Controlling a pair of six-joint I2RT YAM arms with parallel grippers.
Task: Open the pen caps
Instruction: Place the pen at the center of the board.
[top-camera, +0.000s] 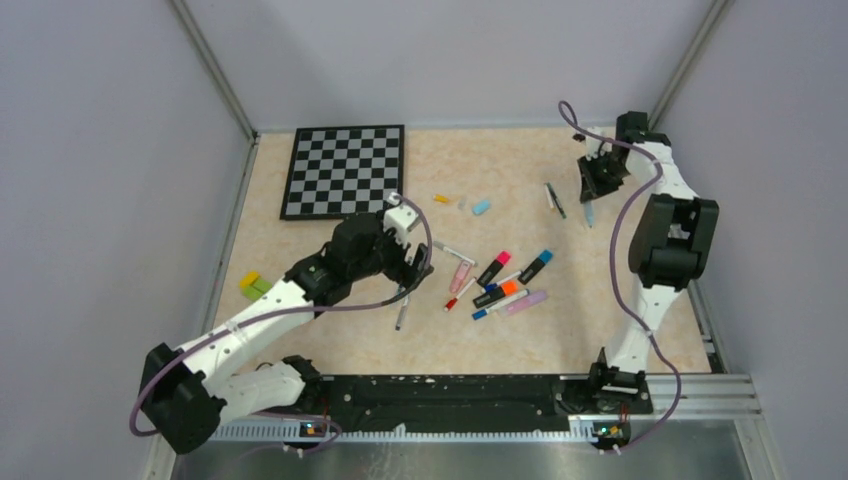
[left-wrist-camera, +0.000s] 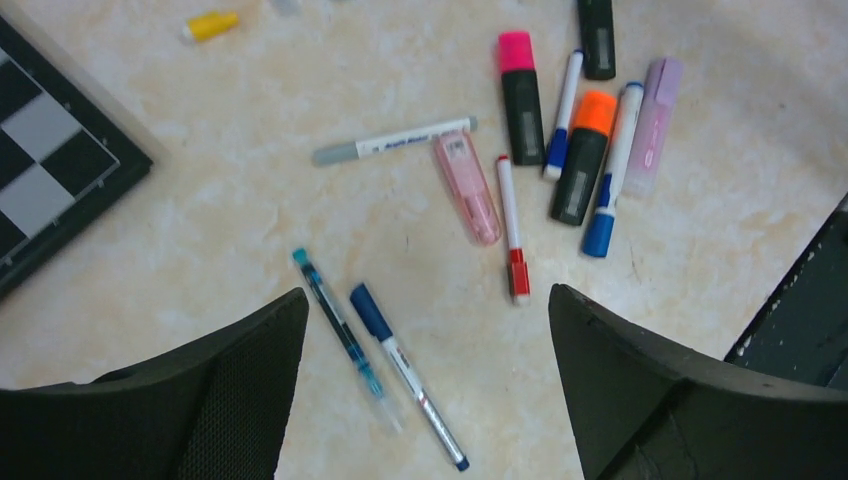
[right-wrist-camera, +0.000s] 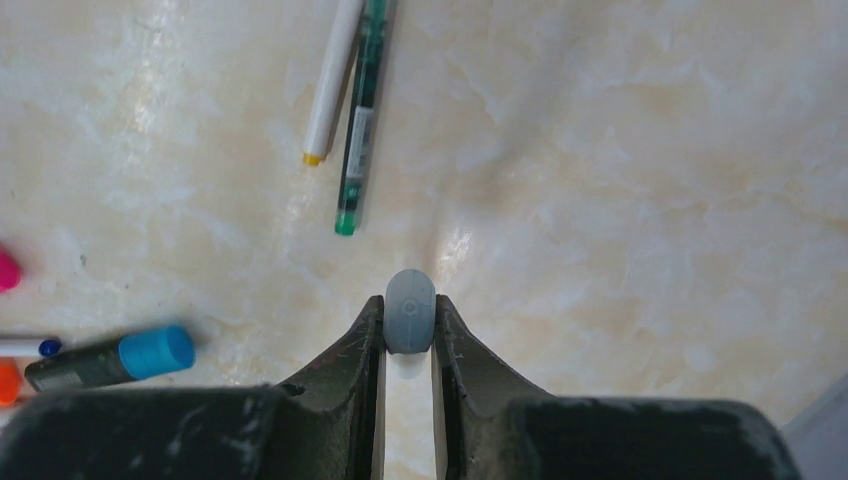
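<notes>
Top external view: how far along is this? I count a loose yellow cap (top-camera: 441, 198) and a light blue cap (top-camera: 481, 207) lying just far of the pile, so a couple are off? (jo)

Early days, I'd say. Over at the far right of the surface (top-camera: 560, 330) the right tool (right-wrist-camera: 408, 318) is clamped on a pale grey-blue pen body. A white pen (right-wrist-camera: 330, 85) and a green pen (right-wrist-camera: 358, 120) lie just left of it, both looking bare-tipped. The left tool (left-wrist-camera: 428, 295) is spread wide with nothing in it, hovering over a teal pen (left-wrist-camera: 340, 335) and a thin one with a dark blue cap (left-wrist-camera: 370, 310), left of the pile. (sam)

And the pile itself? (jo)

Mid-surface, all capped as far as I can see: pink highlighter (left-wrist-camera: 520, 85), orange highlighter (left-wrist-camera: 583, 155), lilac highlighter (left-wrist-camera: 655, 125), red-capped pen (left-wrist-camera: 513, 230), grey-capped pen (left-wrist-camera: 390, 143). Little bright stubs, sitting snug. Most of the job's left. (sam)
</notes>
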